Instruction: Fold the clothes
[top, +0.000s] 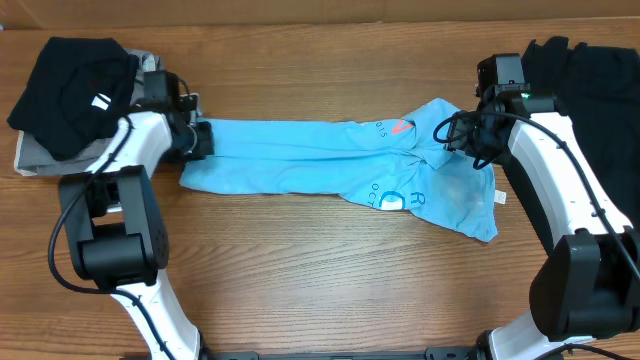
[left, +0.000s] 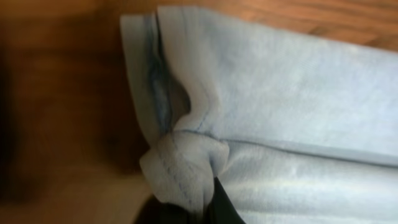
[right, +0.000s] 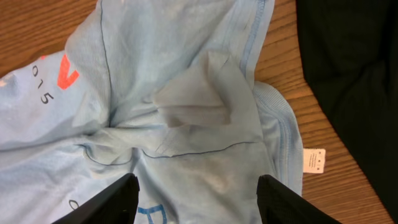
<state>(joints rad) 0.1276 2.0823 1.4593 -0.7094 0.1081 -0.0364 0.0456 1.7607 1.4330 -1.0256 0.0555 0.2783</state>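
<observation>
The light blue T-shirt (top: 330, 160) lies stretched lengthwise across the middle of the table, folded into a long band, with coral-red and white lettering near its right part. A small white tag (top: 500, 198) sticks out at its right end. My left gripper (top: 200, 138) is shut on a bunched corner of the shirt's left end (left: 186, 168). My right gripper (top: 468, 135) is open and hovers over the shirt's right end (right: 199, 124), fingers spread on both sides of the cloth. The tag also shows in the right wrist view (right: 314, 160).
A pile of black and grey clothes (top: 70, 90) lies at the back left. A black garment (top: 590, 80) lies at the back right, close to the right arm; it shows in the right wrist view (right: 354, 74). Bare wooden table (top: 320, 290) lies in front.
</observation>
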